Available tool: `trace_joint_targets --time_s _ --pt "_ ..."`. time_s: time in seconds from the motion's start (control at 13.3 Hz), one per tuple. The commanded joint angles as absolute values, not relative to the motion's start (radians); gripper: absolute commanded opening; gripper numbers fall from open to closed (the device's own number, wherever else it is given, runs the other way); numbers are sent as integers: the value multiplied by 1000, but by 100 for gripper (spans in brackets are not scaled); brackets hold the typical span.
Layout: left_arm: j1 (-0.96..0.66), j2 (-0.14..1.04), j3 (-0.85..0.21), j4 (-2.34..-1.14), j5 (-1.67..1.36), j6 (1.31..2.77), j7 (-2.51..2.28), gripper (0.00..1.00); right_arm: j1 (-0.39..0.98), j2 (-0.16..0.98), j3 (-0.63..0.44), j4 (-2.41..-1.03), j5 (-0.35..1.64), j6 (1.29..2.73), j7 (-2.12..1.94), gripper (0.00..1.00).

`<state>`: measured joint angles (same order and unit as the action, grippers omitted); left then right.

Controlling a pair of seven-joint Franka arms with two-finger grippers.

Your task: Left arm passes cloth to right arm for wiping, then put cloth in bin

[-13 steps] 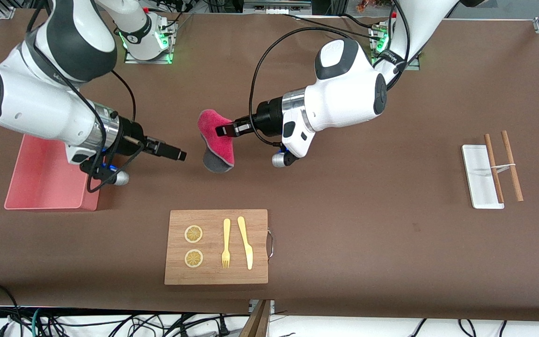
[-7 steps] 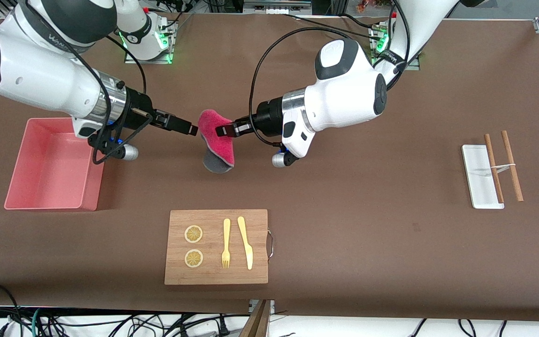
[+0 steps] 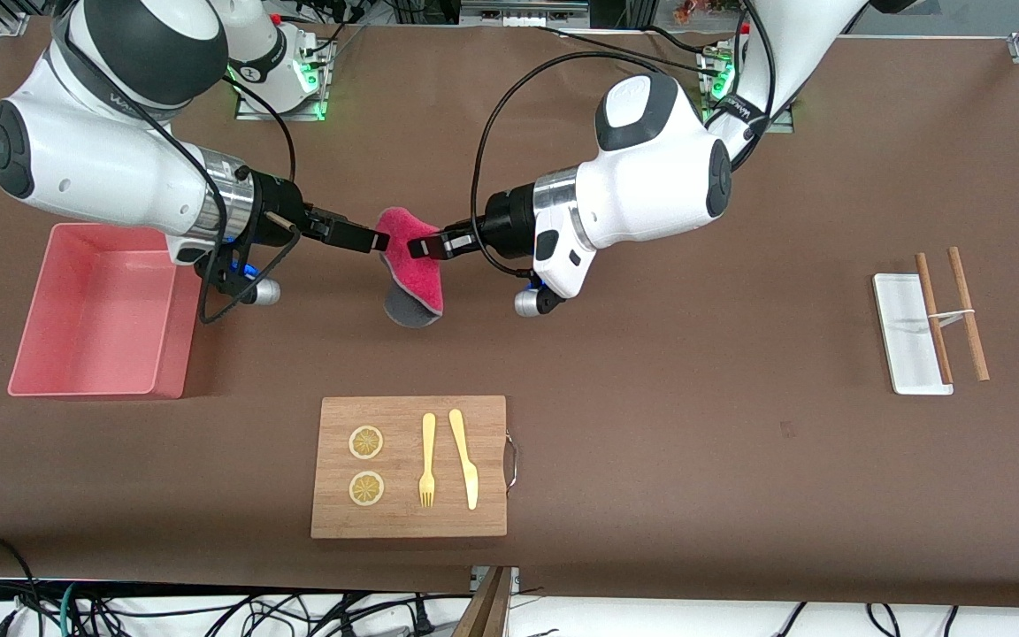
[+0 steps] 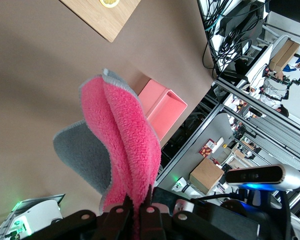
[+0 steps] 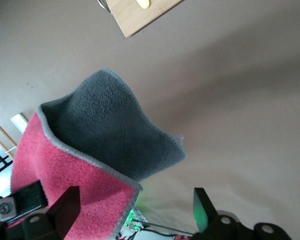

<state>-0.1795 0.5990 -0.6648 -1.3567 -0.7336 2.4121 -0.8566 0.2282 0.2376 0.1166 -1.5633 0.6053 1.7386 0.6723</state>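
Cloth's [image 5: 105, 130] grey face: right wrist view.

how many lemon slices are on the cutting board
2. Both lie on the wooden cutting board, on its part toward the right arm's end: one lemon slice farther from the front camera, the other lemon slice nearer. None seems hidden.

The left gripper's fingers [image 4: 135, 220] vanish into the folds of the small magenta-pink and dark grey cloth [image 4: 125, 145] in the left wrist view. The salmon-pink rectangular plastic bin [image 3: 94, 310] is partly covered by the right arm (one corner hidden). In both wrist views the wooden cutting board [image 5: 140, 15] is cut off at the edge.
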Motion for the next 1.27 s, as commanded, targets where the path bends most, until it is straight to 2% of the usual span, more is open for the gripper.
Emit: trace_joint_targets --time_s 0.0,1.2 --pt "-195 606 -655 -1338 -747 2424 -864 0 222 184 114 -1644 650 1762 670 100" --pt "-195 606 -655 -1341 -744 2424 -862 0 221 173 84 -1706 831 1789 661 99"
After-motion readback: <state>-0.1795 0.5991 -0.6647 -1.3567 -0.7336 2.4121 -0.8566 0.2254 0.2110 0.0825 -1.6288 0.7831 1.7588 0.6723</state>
